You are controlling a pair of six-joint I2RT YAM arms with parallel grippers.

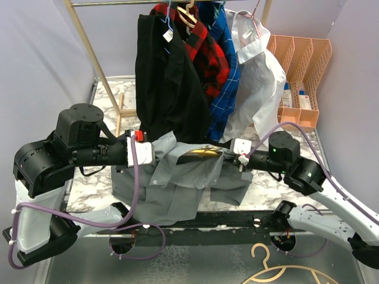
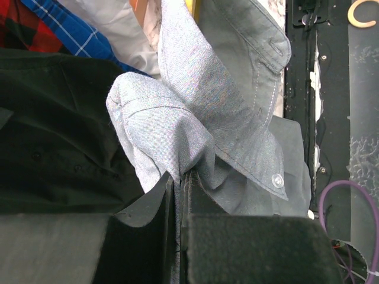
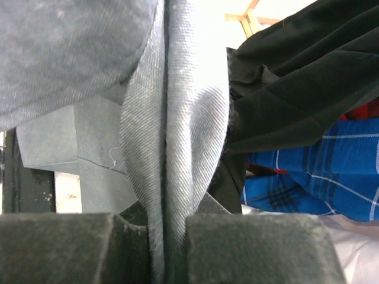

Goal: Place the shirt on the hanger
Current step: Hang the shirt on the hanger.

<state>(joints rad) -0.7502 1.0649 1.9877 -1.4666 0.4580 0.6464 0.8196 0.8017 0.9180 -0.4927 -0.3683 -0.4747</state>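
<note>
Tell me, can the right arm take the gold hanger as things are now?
Probably not. The right arm has its jaws shut on the shirt, though the hanger lies free of that cloth, at the front right.

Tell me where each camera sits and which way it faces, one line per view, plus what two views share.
Top external: above and behind the bases, looking down over the table; both arms show, left gripper and right gripper on the shirt.
Left wrist: on the left arm, looking along its fingers at the shirt's collar.
Right wrist: on the right arm, looking along its fingers at a pinched shirt fold.
Shared: both wrist views show the black garment.
</note>
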